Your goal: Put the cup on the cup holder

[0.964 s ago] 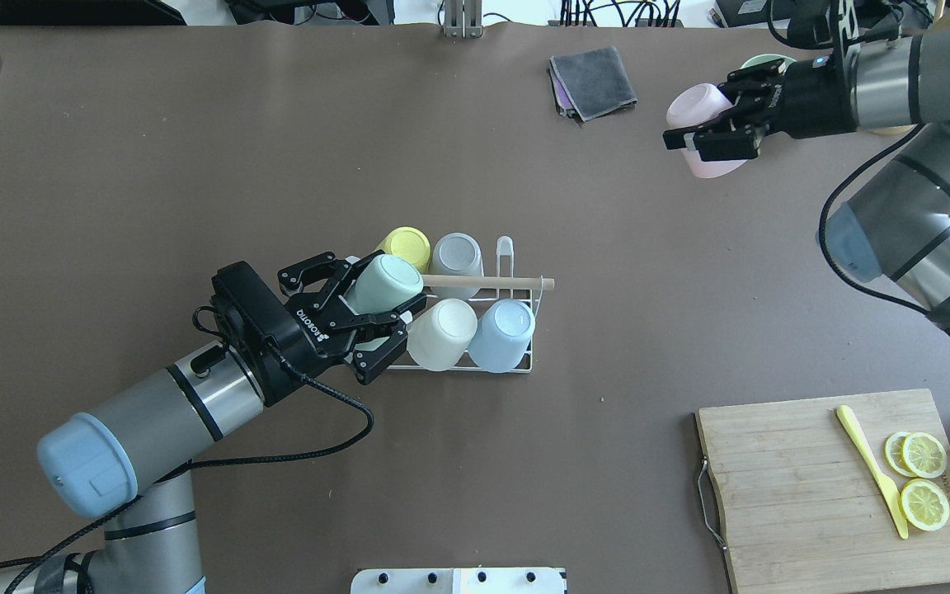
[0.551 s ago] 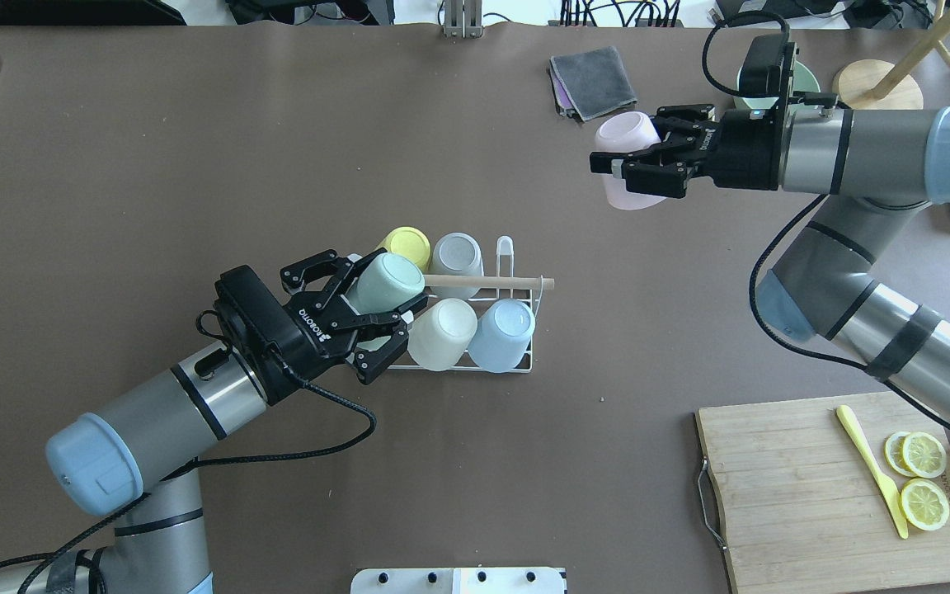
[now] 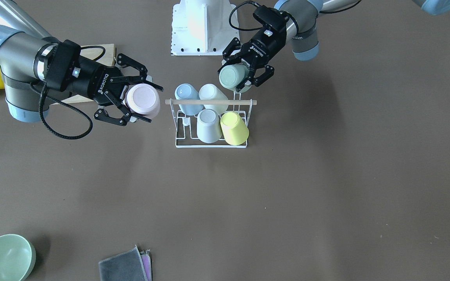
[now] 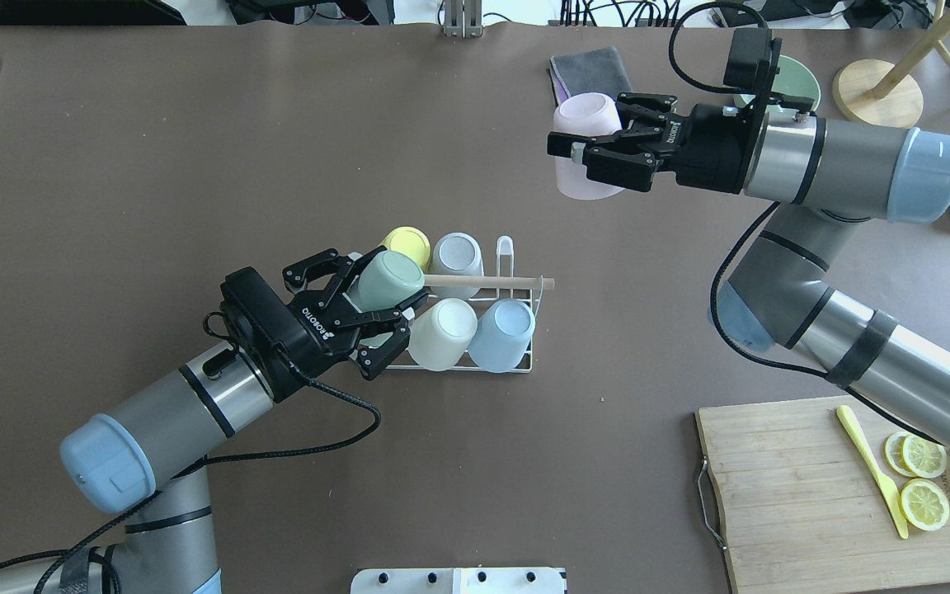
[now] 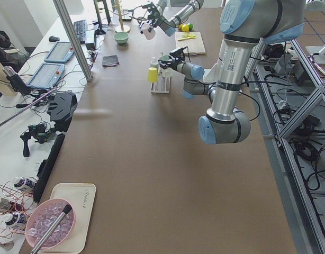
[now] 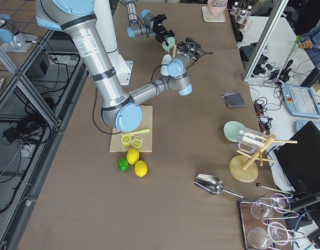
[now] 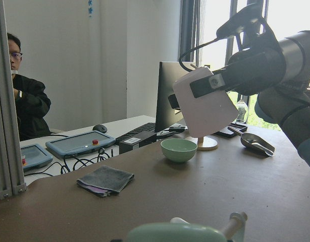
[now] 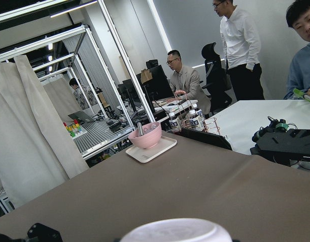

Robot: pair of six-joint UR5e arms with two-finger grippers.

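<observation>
Reading across the overhead view, the left gripper [image 4: 399, 289] is seen closed around a mint-green cup [image 4: 388, 276], tilted over the near-left corner of the cup holder [image 4: 516, 284]; whether that cup is seated on its prong cannot be told; four cups are already racked upside down, and one far prong [image 4: 505, 247] is left bare; well apart to the right, a pink cup [image 4: 584, 115] is held aloft, pinched by the right gripper [image 4: 594, 140]; its placing is judged the last step outstanding.
</observation>
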